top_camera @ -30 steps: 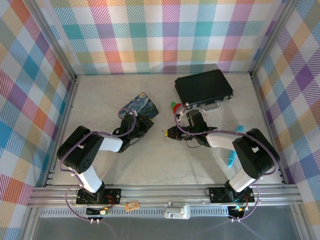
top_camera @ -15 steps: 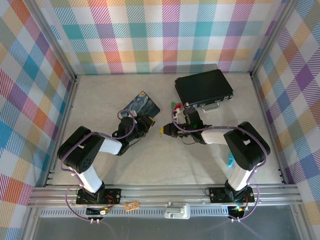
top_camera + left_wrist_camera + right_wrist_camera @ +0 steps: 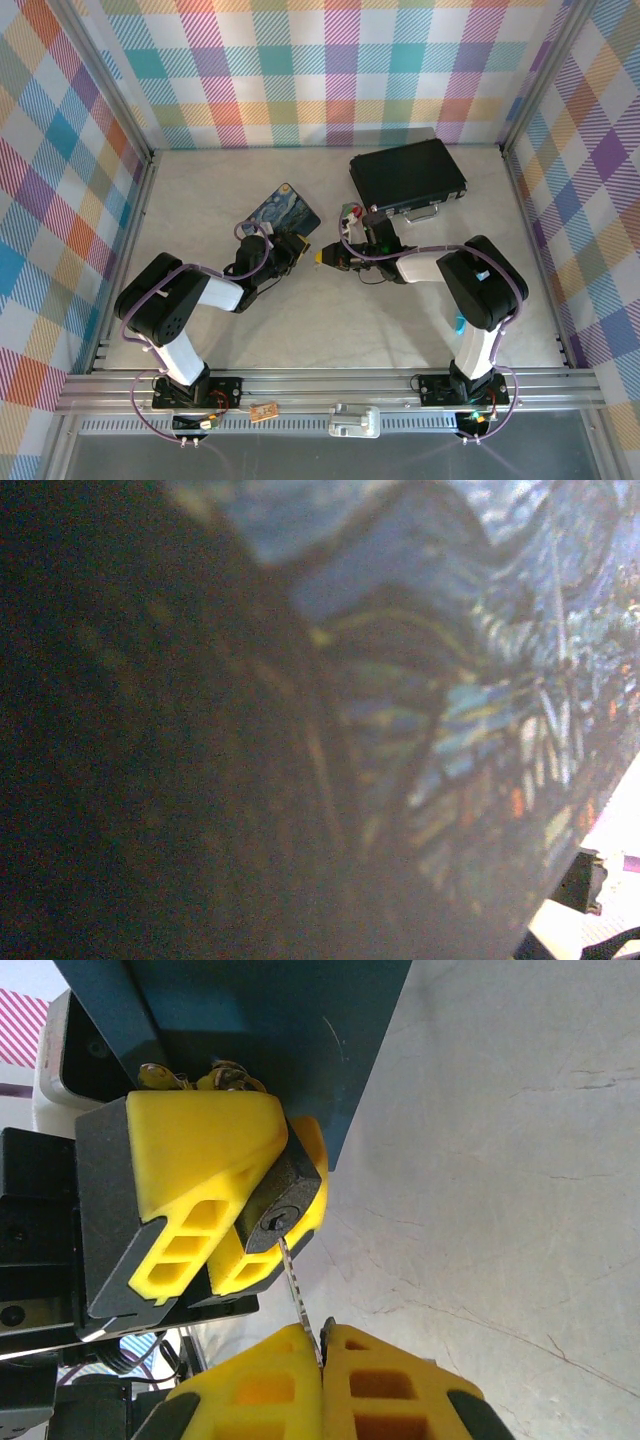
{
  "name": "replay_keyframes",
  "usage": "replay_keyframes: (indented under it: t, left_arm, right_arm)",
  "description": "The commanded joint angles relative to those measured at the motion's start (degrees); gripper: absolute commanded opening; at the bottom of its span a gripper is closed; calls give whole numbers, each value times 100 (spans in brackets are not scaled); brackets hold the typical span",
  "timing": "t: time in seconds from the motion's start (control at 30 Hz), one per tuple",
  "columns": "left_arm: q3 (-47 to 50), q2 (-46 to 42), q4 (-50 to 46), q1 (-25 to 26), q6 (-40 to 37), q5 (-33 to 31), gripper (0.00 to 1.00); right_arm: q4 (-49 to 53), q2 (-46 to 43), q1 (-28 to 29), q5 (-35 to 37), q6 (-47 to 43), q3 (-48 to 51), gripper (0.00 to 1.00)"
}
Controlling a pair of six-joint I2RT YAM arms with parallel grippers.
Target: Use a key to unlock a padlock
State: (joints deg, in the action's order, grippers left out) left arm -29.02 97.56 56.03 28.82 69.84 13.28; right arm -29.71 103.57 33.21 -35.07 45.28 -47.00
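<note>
— Two grippers, nearly tip to tip. Which has what?
— The left gripper (image 3: 292,247) is clamped on the tiny dark-bodied padlock (image 3: 292,1188), whose keyhole face is turned toward the right arm. The right gripper (image 3: 322,1345) has its yellow fingers pressed together on the slim grey metal key (image 3: 299,1302).
— Which way does the key lie?
— Its long axis runs from the right fingertips straight to the keyhole, tip at the slot. I cannot tell how deep it sits.
— Containers?
— The flat blue tin with a starry painting (image 3: 283,210) lies painted face up just behind the left gripper. The black rectangular case (image 3: 407,175) is further back and shut. What either holds cannot be seen.
— From above?
— Key and padlock are too small to make out there, but the right wrist camera gives them sharply. The left wrist camera gives the tin's painting, blurred.
</note>
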Motion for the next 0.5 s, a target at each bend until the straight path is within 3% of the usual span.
replay_keyframes:
  t: [0.0, 0.47]
  left_arm:
    - [46, 104, 306, 62, 168, 183, 0]
    - [115, 37, 391, 71, 174, 199, 0]
  right_arm:
    - [-270, 47, 25, -160, 82, -116, 0]
    - [-428, 194, 27, -136, 221, -160, 0]
